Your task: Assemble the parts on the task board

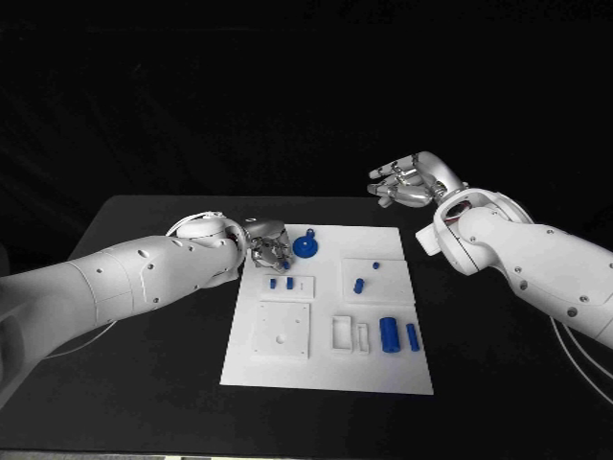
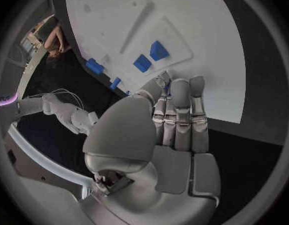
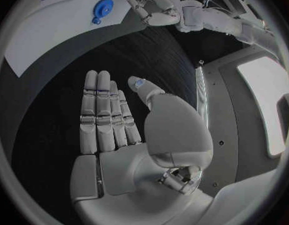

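The white task board (image 1: pixel 328 369) lies mid-table. My left hand (image 1: pixel 262 244) hovers at its far left corner, fingers pointing down, just left of a round blue part with a handle (image 1: pixel 306 246). In the left wrist view the fingers (image 2: pixel 182 110) lie straight and together with the thumb against them. A sliver of blue shows at the thumb tip; I cannot tell whether anything is pinched there. My right hand (image 1: pixel 410 182) is raised beyond the board's far right corner, its fingers (image 3: pixel 104 110) extended and holding nothing. Two small blue blocks (image 1: pixel 282 284) sit in a recess.
More parts lie on the board: two small blue pieces (image 1: pixel 362 283) right of centre, two blue cylinders (image 1: pixel 399 335) and two white rectangular holders near the right edge. A raised white square plate (image 1: pixel 282 329) is at the near left. Black table surrounds the board.
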`<control>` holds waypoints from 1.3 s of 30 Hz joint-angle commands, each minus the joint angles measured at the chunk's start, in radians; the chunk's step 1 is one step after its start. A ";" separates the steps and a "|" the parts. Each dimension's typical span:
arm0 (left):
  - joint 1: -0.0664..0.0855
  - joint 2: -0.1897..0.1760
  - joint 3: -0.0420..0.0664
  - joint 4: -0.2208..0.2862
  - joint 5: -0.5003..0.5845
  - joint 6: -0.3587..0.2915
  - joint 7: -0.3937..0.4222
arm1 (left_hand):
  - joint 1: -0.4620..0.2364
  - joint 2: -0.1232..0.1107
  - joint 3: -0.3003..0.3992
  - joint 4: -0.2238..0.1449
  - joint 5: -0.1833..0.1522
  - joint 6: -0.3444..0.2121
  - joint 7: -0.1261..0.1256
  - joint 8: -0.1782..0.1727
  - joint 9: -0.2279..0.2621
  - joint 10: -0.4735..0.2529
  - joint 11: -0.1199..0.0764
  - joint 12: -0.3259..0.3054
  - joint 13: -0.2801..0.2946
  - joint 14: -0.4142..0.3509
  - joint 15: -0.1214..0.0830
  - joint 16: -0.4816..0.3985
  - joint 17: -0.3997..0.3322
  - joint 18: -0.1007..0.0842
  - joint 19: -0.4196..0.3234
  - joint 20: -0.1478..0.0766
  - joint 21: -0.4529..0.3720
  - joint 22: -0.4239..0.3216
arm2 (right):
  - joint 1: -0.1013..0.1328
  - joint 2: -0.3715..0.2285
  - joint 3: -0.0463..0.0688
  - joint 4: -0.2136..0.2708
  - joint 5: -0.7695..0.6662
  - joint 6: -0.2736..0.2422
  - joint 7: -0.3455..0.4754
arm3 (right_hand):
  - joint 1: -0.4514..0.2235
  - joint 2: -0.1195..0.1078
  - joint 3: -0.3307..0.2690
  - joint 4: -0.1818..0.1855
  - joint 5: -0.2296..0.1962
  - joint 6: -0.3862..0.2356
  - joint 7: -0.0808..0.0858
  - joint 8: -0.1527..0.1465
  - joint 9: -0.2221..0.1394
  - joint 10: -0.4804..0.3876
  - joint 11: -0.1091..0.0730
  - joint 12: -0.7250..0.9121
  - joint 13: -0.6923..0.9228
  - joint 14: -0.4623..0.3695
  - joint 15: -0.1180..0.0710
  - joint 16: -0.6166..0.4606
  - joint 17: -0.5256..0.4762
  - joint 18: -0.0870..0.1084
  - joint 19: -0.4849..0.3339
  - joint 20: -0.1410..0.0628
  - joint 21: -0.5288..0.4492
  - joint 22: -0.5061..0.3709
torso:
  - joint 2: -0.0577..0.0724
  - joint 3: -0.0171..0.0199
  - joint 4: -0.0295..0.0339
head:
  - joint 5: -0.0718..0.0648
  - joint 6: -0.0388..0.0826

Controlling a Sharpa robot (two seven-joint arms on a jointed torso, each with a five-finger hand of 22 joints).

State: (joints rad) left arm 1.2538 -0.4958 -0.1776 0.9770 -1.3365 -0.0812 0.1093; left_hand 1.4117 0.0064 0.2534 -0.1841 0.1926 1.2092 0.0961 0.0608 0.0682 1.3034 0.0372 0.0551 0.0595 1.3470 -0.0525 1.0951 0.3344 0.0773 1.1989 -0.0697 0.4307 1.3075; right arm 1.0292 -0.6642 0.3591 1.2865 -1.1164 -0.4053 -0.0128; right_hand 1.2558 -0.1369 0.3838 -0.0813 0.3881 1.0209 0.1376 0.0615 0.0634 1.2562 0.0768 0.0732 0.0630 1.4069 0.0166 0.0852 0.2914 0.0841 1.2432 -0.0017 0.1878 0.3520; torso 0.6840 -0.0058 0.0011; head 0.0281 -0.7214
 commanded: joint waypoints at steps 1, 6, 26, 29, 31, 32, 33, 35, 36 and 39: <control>-0.015 0.001 -0.010 0.008 -0.015 0.040 -0.005 | -0.003 0.006 -0.005 -0.003 -0.004 -0.039 0.005 0.000 -0.005 -0.006 0.005 0.003 0.000 -0.003 0.006 -0.004 0.001 0.014 -0.006 0.003 -0.007 0.020 | 0.000 0.001 0.000 -0.001 0.000 0.020 0.009 | -0.009 0.000 -0.001 0.005 0.006 -0.002 0.006 0.000 0.000 -0.001 0.001 -0.003 -0.001 0.002 0.004 -0.001 0.001 0.006 -0.007 0.002 0.003 -0.001 | 0.000 -0.0001 0.0005 | -0.001 0.001; -0.015 -0.002 -0.010 0.011 -0.002 0.017 -0.006 | -0.018 -0.016 0.010 -0.005 0.000 -0.127 0.011 0.000 -0.006 -0.087 0.030 0.003 -0.001 -0.013 0.021 -0.006 0.000 0.020 -0.009 0.015 -0.012 0.020 | 0.000 0.002 0.000 -0.004 0.000 0.029 0.007 | -0.009 0.000 -0.002 0.004 0.006 -0.003 0.006 0.001 0.000 -0.003 0.001 -0.004 -0.001 0.000 0.005 -0.002 0.000 0.006 -0.009 0.002 0.004 -0.004 | 0.000 -0.0002 0.0015 | -0.002 0.000; -0.015 -0.014 -0.009 0.003 0.016 -0.039 -0.004 | -0.037 -0.076 0.071 0.008 0.003 -0.199 0.010 0.002 -0.006 -0.182 0.060 0.003 -0.001 -0.022 0.044 0.008 -0.005 0.048 -0.001 0.041 -0.019 0.020 | 0.000 0.002 0.000 -0.007 0.000 0.032 0.005 | -0.009 0.000 -0.005 0.003 0.006 -0.005 0.007 0.001 0.000 -0.007 0.003 -0.004 -0.001 -0.002 0.006 -0.003 -0.001 0.006 -0.012 0.004 0.005 -0.010 | 0.001 0.0000 0.0002 | -0.001 0.003; -0.015 -0.018 -0.009 -0.002 0.021 -0.041 -0.006 | -0.035 -0.078 0.070 0.009 0.004 -0.192 0.012 0.002 -0.005 -0.190 0.062 0.002 -0.001 -0.023 0.045 0.009 -0.006 0.049 -0.001 0.042 -0.019 0.020 | 0.000 0.001 0.000 -0.008 0.000 0.035 0.006 | -0.008 0.000 -0.005 0.002 0.006 -0.005 0.007 0.001 0.000 -0.008 0.003 -0.004 -0.001 -0.003 0.006 -0.003 -0.001 0.006 -0.012 0.004 0.006 -0.011 | 0.000 0.0000 0.0001 | -0.002 0.003; -0.015 -0.022 -0.008 -0.005 0.023 -0.043 -0.007 | -0.033 -0.079 0.070 0.008 0.004 -0.193 0.011 0.001 -0.006 -0.194 0.063 0.002 -0.001 -0.024 0.046 0.008 -0.007 0.050 -0.002 0.043 -0.020 0.020 | 0.000 0.000 0.000 -0.008 0.002 0.040 0.008 | -0.007 0.000 -0.005 0.000 0.006 -0.005 0.007 0.001 0.000 -0.008 0.003 -0.003 -0.001 -0.002 0.006 -0.002 -0.001 0.007 -0.012 0.004 0.007 -0.012 | 0.000 0.0006 0.0003 | -0.003 0.002; -0.015 -0.025 -0.008 -0.007 0.024 -0.044 -0.007 | -0.033 -0.080 0.070 0.008 0.004 -0.194 0.011 0.001 -0.006 -0.194 0.063 0.002 -0.001 -0.024 0.046 0.007 -0.007 0.050 -0.002 0.043 -0.020 0.020 | 0.000 -0.001 0.000 -0.008 0.004 0.044 0.011 | -0.007 0.000 -0.005 0.000 0.006 -0.005 0.007 0.001 0.000 -0.008 0.003 -0.004 -0.001 -0.002 0.006 -0.002 -0.001 0.007 -0.011 0.004 0.007 -0.012 | 0.000 0.0010 0.0006 | -0.002 0.002; -0.015 -0.027 -0.008 -0.009 0.024 -0.045 -0.008 | -0.032 -0.081 0.069 0.008 0.005 -0.194 0.010 0.001 -0.006 -0.196 0.064 0.002 -0.001 -0.024 0.046 0.007 -0.008 0.051 -0.002 0.043 -0.020 0.020 | 0.000 -0.002 0.000 -0.008 0.005 0.048 0.014 | -0.006 0.000 -0.005 -0.001 0.006 -0.005 0.007 0.001 0.000 -0.009 0.003 -0.004 -0.001 -0.002 0.006 -0.002 -0.001 0.007 -0.011 0.003 0.008 -0.012 | 0.000 0.0011 0.0007 | -0.003 0.002; -0.014 -0.031 -0.007 -0.016 0.025 -0.048 -0.009 | -0.031 -0.082 0.068 0.007 0.005 -0.194 0.010 0.001 -0.006 -0.201 0.065 0.002 -0.001 -0.024 0.047 0.007 -0.009 0.052 -0.002 0.044 -0.021 0.020 | -0.001 -0.003 0.000 -0.009 0.008 0.060 0.020 | -0.002 0.000 -0.004 -0.005 0.005 -0.005 0.008 0.001 0.000 -0.011 0.004 -0.005 -0.002 -0.002 0.006 -0.002 -0.001 0.008 -0.011 0.003 0.009 -0.013 | 0.000 0.0011 0.0010 | -0.004 0.003; -0.014 -0.032 -0.006 -0.019 0.027 -0.050 -0.009 | -0.030 -0.083 0.066 0.007 0.005 -0.195 0.009 0.001 -0.006 -0.204 0.066 0.003 -0.001 -0.025 0.048 0.006 -0.010 0.052 -0.003 0.045 -0.022 0.020 | -0.001 -0.004 0.000 -0.009 0.008 0.068 0.023 | 0.000 0.001 -0.004 -0.007 0.005 -0.003 0.008 0.001 0.000 -0.015 0.005 -0.006 -0.002 -0.002 0.006 -0.002 -0.002 0.008 -0.011 0.003 0.010 -0.012 | 0.000 0.0006 0.0009 | -0.005 0.003; -0.014 -0.038 -0.003 -0.032 0.038 -0.060 -0.009 | -0.024 -0.084 0.061 0.006 0.005 -0.200 0.008 0.001 -0.006 -0.213 0.069 0.002 -0.001 -0.026 0.049 0.001 -0.013 0.054 -0.004 0.047 -0.024 0.020 | -0.001 -0.008 0.000 -0.012 0.006 0.095 0.030 | 0.017 0.002 0.001 -0.029 0.009 0.017 0.007 0.002 0.000 -0.040 0.011 -0.010 -0.003 0.009 0.002 0.004 0.002 0.013 -0.002 -0.003 0.025 -0.003 | 0.000 -0.0001 0.0011 | -0.005 0.004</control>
State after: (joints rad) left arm 1.2427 -0.5306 -0.1803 0.9519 -1.3121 -0.1286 0.1089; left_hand 1.3841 -0.0711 0.3175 -0.1778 0.1934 1.0140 0.1045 0.0657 0.0627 1.0968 0.1091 0.0549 0.0586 1.3198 -0.0120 1.0996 0.3226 0.1332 1.1952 -0.0303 0.4108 1.3074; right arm 1.0290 -0.6702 0.3590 1.2753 -1.1119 -0.3626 -0.0072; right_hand 1.2639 -0.1346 0.3840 -0.1043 0.3932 1.0316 0.1444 0.0615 0.0634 1.2222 0.0866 0.0654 0.0616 1.4093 0.0180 0.0852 0.2916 0.0841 1.2399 0.0017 0.2083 0.3446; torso 0.6842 -0.0053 0.0016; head 0.0236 -0.7181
